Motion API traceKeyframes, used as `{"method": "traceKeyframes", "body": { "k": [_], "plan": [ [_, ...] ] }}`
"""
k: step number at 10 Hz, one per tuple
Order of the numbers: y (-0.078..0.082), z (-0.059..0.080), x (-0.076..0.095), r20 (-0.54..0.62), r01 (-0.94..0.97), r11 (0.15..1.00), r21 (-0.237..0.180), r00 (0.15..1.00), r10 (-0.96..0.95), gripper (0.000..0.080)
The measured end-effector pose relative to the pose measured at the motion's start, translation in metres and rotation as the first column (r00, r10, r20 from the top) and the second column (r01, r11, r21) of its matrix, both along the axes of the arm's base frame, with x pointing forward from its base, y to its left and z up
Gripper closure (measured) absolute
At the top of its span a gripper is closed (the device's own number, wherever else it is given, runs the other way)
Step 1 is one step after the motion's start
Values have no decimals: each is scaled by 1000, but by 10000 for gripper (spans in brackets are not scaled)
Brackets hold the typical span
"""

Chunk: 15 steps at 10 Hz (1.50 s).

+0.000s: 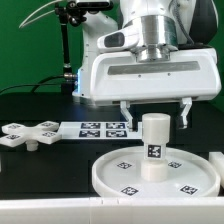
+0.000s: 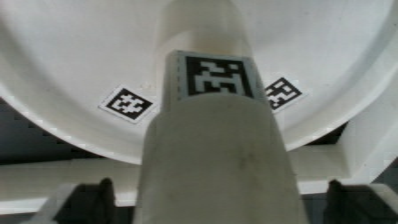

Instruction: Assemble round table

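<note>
The large rimmed round disc [image 1: 108,173] lies flat on the black table near the front. The short thick cylinder leg [image 1: 154,146] stands upright at the disc's middle, a tag on its side. My gripper [image 1: 155,121] hangs just above the leg, open, with one fingertip on each side of the leg's top and a gap on both sides. In the wrist view the leg [image 2: 217,130] fills the middle, the disc [image 2: 71,70] lies behind it, and the dark fingers [image 2: 86,203] stand clear of the leg. The cross-shaped base piece [image 1: 28,134] lies at the exterior view's left.
The marker board [image 1: 95,128] lies flat behind the disc. A white block [image 1: 217,162] sits at the exterior view's right edge. A black stand [image 1: 66,50] rises at the back left.
</note>
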<state>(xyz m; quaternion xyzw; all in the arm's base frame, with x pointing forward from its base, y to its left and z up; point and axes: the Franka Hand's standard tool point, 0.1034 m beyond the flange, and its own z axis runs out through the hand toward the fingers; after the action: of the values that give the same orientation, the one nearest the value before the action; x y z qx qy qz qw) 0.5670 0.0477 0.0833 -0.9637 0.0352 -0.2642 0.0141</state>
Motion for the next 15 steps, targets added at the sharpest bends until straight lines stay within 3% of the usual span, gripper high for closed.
{"method": "traceKeyframes", "body": {
  "k": [2,5,8,10,13,14,15],
  "plan": [
    [2,2,1,-7,-4,1000,4,1000,4,154],
    [-2,11,6,-31,-4,1000,13,1000,5,151],
    [-11,29,13,-55,3,1000,29,999,-2,151],
    [-10,27,12,-68,2,999,33,998,0,151],
    [-5,19,11,-262,-13,995,94,964,37,151],
    [-7,19,13,-283,-18,995,96,958,45,151],
    [-4,15,5,-366,-23,993,118,928,65,151]
  ]
}}
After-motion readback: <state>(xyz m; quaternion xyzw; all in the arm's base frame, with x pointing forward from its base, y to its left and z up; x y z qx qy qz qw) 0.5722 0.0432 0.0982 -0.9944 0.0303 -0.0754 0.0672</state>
